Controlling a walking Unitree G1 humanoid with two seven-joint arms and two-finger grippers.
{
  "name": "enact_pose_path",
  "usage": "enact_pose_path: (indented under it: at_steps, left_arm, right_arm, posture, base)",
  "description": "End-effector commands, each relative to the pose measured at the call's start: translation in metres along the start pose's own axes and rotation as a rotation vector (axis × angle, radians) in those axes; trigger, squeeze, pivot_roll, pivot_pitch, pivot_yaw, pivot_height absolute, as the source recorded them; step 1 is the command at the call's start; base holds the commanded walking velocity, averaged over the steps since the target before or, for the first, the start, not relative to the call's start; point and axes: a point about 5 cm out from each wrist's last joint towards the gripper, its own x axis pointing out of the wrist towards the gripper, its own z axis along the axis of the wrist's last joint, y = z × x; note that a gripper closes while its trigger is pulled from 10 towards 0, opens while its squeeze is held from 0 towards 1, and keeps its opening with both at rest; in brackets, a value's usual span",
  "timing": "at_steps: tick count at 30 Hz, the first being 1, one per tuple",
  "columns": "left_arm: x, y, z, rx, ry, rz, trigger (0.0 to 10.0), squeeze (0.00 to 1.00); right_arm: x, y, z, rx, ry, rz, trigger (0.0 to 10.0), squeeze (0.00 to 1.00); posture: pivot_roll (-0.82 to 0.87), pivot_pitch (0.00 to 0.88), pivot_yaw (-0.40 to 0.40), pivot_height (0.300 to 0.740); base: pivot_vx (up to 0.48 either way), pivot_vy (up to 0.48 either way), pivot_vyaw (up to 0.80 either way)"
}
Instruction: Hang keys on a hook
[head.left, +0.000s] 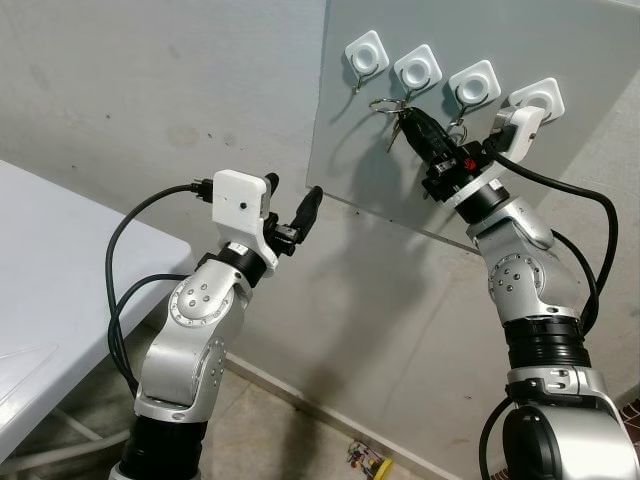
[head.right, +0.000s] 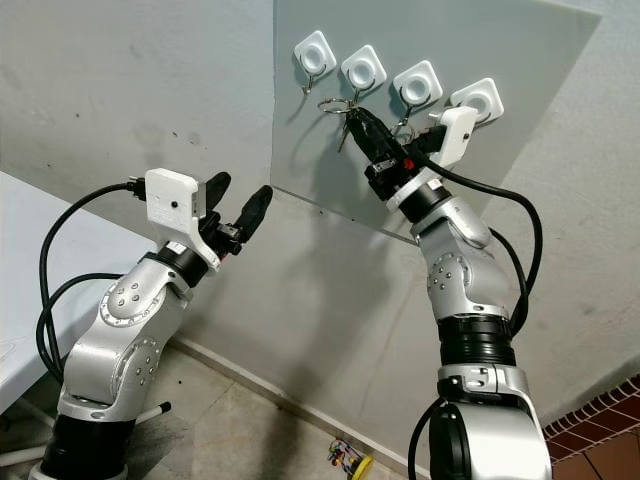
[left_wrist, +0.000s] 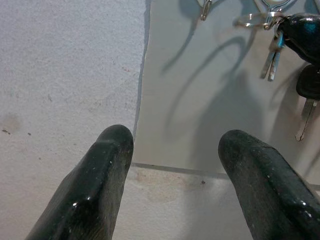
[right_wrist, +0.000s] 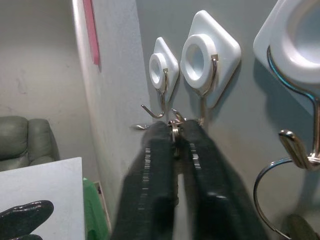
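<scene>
Grey board (head.left: 560, 200) with four white hooks (head.left: 419, 70) is fixed flat on a concrete wall (head.left: 150, 90).

A home: green armchair (right_wrist: 22, 142), wall hooks (head.left: 420, 72).

White table (head.left: 60, 260), green armchair (right_wrist: 20, 142), tiled floor (head.left: 300, 445)

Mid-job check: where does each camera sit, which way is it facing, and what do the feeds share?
Left and right eye views: on the head, facing the grey board and its hooks; both arms show.
Left wrist view: looks along the open left gripper toward the board's lower edge.
Right wrist view: looks along the right gripper, shut on the key ring at the second hook.
Shared: the key ring and board.
</scene>
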Motion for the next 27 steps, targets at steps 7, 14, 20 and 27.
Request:
enact_pose_path:
  at_steps: [7, 14, 20, 27]
  left_arm:
    - [0.003, -0.002, 0.008, 0.004, -0.023, -0.013, 10.0, 0.00]
    - [0.000, 0.003, 0.003, 0.022, -0.008, 0.013, 10.0, 0.00]
    - [-0.002, 0.009, -0.003, 0.036, 0.008, 0.041, 10.0, 0.00]
    - [-0.006, 0.022, -0.015, 0.060, 0.038, 0.125, 10.0, 0.00]
  right_arm:
    - [-0.002, -0.002, 0.003, -0.004, 0.005, 0.016, 10.0, 1.00]
    - [-0.007, -0.001, -0.007, -0.037, 0.062, 0.037, 10.0, 1.00]
    - [-0.011, 0.004, -0.018, -0.057, 0.120, 0.077, 10.0, 1.00]
    - [-0.024, 0.010, -0.047, -0.128, 0.247, 0.127, 10.0, 1.00]
  posture:
    - [-0.07, 0.000, -0.094, 0.740]
    - [-0.07, 0.000, -0.092, 0.740]
    - [-0.07, 0.000, -0.088, 0.740]
    - [-0.07, 0.000, -0.087, 0.740]
  base:
    - [0.000, 0.000, 0.00]
    - [0.000, 0.000, 0.00]
    - [0.000, 0.000, 0.00]
    - [0.000, 0.000, 0.00]
